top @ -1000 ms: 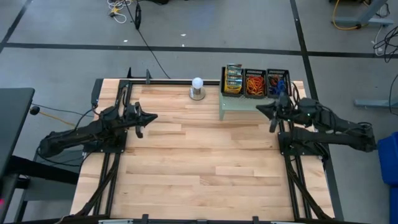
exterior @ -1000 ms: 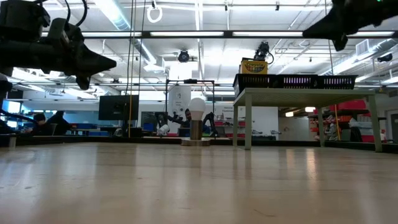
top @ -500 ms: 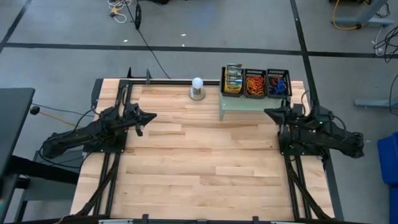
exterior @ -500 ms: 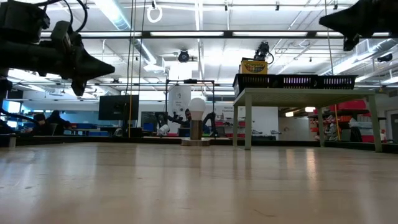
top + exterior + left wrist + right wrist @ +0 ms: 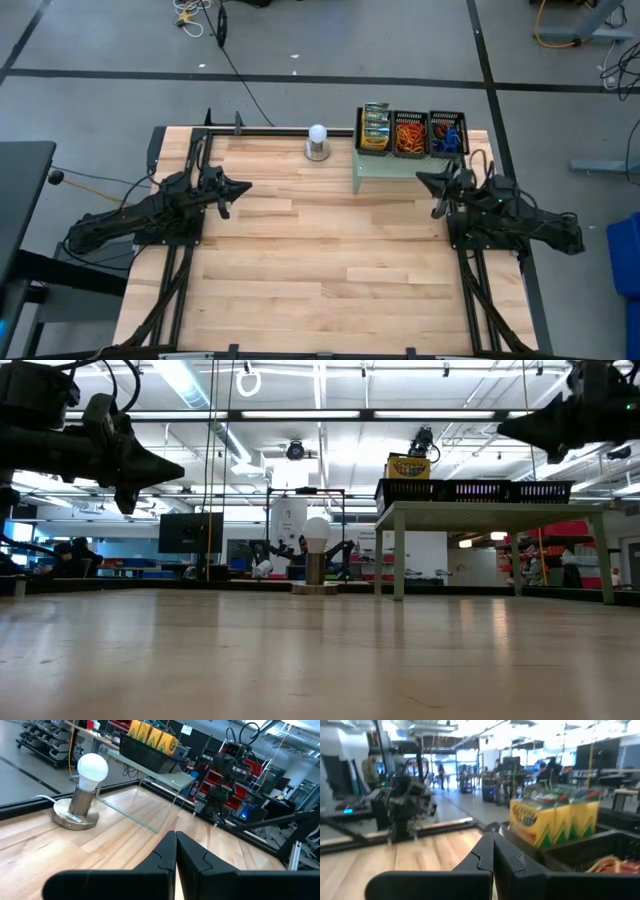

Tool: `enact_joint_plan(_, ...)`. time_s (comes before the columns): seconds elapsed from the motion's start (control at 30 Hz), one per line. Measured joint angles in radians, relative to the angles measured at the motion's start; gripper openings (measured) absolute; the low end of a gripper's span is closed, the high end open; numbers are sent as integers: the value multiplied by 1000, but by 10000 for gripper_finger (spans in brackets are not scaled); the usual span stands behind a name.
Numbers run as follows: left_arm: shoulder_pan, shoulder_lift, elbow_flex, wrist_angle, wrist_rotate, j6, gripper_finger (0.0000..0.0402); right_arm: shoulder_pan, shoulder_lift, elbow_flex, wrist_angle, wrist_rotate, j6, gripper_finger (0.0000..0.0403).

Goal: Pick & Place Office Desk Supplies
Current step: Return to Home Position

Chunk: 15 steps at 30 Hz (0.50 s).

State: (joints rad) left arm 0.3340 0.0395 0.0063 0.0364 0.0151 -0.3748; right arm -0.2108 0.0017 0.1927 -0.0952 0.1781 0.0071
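The near stretch of the table [image 5: 320,285] shows no loose supplies, so the sorting looks finished. Midway back, the left pincer [image 5: 244,186] hangs above the table's left side, fingers pressed together and holding nothing. The right pincer [image 5: 422,181] hovers by the right front corner of the pale green riser [image 5: 380,172], likewise closed and empty. Only parking both arms seems left. At the far edge, 3 black baskets [image 5: 410,153] sit on the riser: crayon boxes [image 5: 375,126] in the left one, rubber bands [image 5: 409,136] in the middle, blue and dark pieces in the right. A white bulb [image 5: 317,133] on a metal base stands beside the riser, blocking neither arm.
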Motion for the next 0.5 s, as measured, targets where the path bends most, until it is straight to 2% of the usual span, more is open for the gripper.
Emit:
enact_joint_plan(0.23, 0, 0, 0, 0, 0, 0, 9, 0, 0, -53, -21, 2, 56, 0)
enact_joint_plan(0.4, 0, 0, 0, 0, 0, 0, 9, 0, 3, -139, 124, 8, 92, 6)
enact_joint_plan(0.5, 0, 0, 0, 0, 0, 0, 9, 0, 3, -181, 176, 84, 116, 18)
